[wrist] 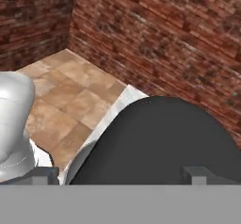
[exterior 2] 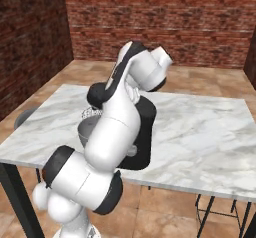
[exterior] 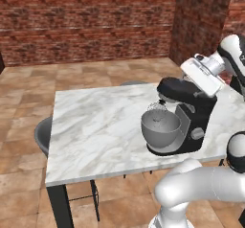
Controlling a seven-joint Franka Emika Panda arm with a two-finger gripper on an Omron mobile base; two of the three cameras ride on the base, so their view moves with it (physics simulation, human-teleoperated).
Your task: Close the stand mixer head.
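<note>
Marble table [exterior: 95,126] — whisk [exterior: 156,107] over grey bowl [exterior: 160,129]; end effector [wrist: 120,175] spread wide astride stand mixer head [exterior: 184,93].

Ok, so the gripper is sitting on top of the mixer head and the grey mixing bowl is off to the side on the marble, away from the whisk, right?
Not quite. The grey mixing bowl is not off to the side: in the left base view it sits on the mixer's base, directly under the whisk. The gripper is indeed over the rear top of the stand mixer head.
</note>
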